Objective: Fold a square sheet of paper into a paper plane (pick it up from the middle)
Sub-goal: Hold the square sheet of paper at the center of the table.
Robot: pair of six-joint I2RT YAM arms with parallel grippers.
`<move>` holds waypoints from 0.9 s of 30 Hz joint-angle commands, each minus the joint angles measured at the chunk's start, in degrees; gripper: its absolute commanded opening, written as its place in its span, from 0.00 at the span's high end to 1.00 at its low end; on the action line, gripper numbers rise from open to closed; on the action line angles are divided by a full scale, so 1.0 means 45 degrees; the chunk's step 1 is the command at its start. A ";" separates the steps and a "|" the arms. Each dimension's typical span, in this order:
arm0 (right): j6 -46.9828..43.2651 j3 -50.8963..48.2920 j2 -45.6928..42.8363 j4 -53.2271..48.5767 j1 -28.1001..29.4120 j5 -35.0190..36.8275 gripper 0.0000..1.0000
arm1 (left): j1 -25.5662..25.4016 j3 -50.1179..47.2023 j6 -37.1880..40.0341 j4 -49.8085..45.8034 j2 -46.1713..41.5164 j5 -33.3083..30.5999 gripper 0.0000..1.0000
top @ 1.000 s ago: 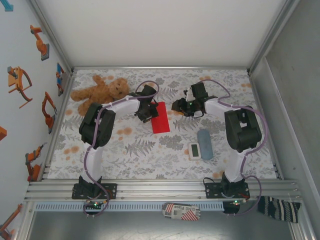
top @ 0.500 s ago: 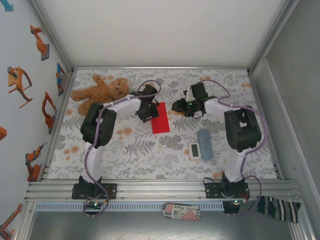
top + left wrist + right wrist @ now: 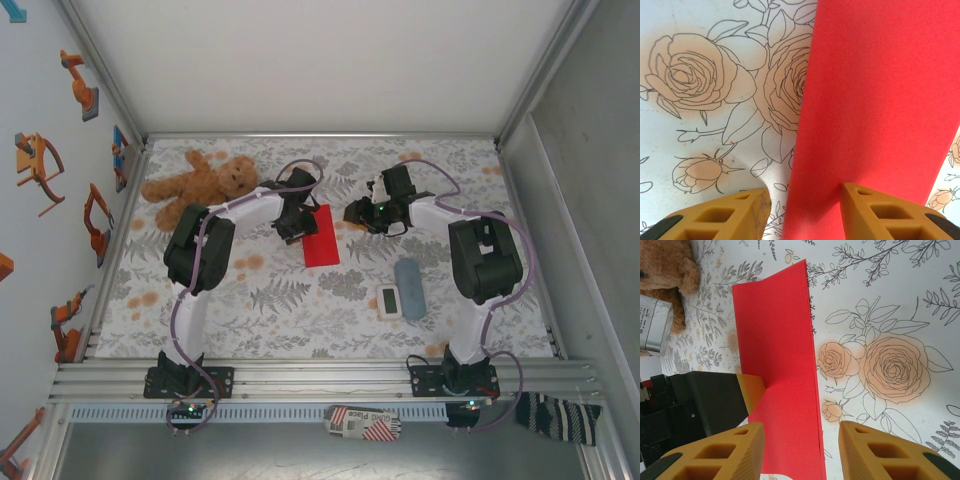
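Left wrist view has the left claw point(image 3: 805, 199) spread astride the red paper point(image 3: 875, 100) edge, the right claw point(image 3: 800, 439) spread too; I'd press flat before sliding along that edge.

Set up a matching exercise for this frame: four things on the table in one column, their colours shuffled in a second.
Things:
1. teddy bear
2. sheet of paper
3. timer
4. oblong block

Colours:
A. white
B. bright red
C. brown
D. grey-blue

Pairs: 1-C, 2-B, 3-A, 4-D
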 commanded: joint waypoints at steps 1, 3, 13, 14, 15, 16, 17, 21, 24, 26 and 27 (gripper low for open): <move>-0.0180 0.0157 0.0151 -0.0171 0.0000 -0.0057 0.57 | -0.0155 -0.1207 -0.0248 -0.0427 0.2880 -0.0214 0.55; -0.0152 0.0160 0.0180 -0.0128 0.0000 -0.0090 0.58 | -0.0137 -0.1144 -0.0346 -0.0441 0.2916 -0.0175 0.55; -0.0133 0.0148 0.0238 -0.0076 0.0016 -0.0199 0.58 | -0.0133 -0.1110 -0.0502 -0.0613 0.3017 -0.0194 0.53; -0.0136 0.0147 0.0239 -0.0045 0.0015 -0.0213 0.58 | -0.0142 -0.1096 -0.0519 -0.0612 0.3023 -0.0188 0.53; -0.0136 0.0148 0.0252 -0.0043 0.0023 -0.0234 0.58 | -0.0148 -0.1112 -0.0513 -0.0622 0.3040 -0.0202 0.53; -0.0145 0.0141 0.0249 -0.0030 0.0029 -0.0250 0.58 | -0.0148 -0.1106 -0.0515 -0.0601 0.3058 -0.0202 0.53; -0.0146 0.0152 0.0295 -0.0005 0.0047 -0.0272 0.59 | -0.0142 -0.1098 -0.0510 -0.0610 0.3054 -0.0188 0.53; -0.0236 0.0239 0.0505 0.0044 0.0162 -0.0521 0.71 | -0.0144 -0.1107 -0.0426 -0.0623 0.3069 -0.0191 0.54; -0.0299 0.0369 0.0727 0.0045 0.0330 -0.0625 0.79 | -0.0144 -0.1093 -0.0267 -0.0618 0.3107 -0.0184 0.53; -0.0306 0.0471 0.0905 0.0043 0.0449 -0.0617 0.81 | -0.0128 -0.1054 -0.0153 -0.0677 0.3136 -0.0199 0.53; -0.0312 0.0535 0.0974 0.0039 0.0493 -0.0625 0.83 | -0.0138 -0.1039 -0.0127 -0.0686 0.3146 -0.0196 0.53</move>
